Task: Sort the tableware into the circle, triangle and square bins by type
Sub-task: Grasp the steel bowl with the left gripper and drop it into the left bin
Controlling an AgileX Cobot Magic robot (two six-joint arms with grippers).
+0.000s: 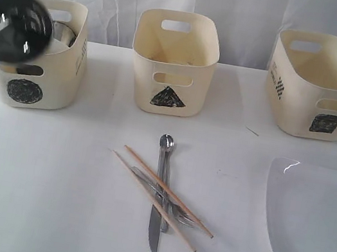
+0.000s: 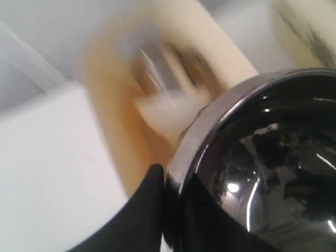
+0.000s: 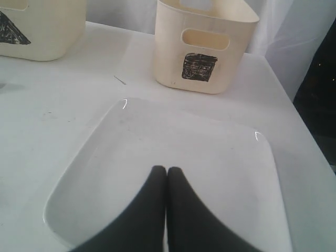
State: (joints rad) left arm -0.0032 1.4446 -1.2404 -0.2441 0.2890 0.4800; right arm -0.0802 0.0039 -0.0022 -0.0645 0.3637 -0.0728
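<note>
A steel bowl (image 1: 13,27), blurred, hangs tilted over the circle bin (image 1: 40,74). My left gripper (image 2: 169,176) is shut on the steel bowl's (image 2: 262,163) rim, one dark finger (image 2: 144,210) outside it. Something shiny (image 1: 62,34) lies inside that bin. On the table's middle lie two wooden chopsticks (image 1: 144,190), a spoon (image 1: 166,142), a fork (image 1: 170,208) and a knife (image 1: 155,228), crossed in a pile. The large white plate (image 1: 314,223) rests at the right. My right gripper (image 3: 167,171) is shut and empty, above the plate (image 3: 131,152).
The triangle bin (image 1: 173,61) stands at the back centre and the square bin (image 1: 322,85) at the back right. Both also show in the right wrist view, square bin (image 3: 202,44) and triangle bin (image 3: 31,26). A white curtain hangs behind.
</note>
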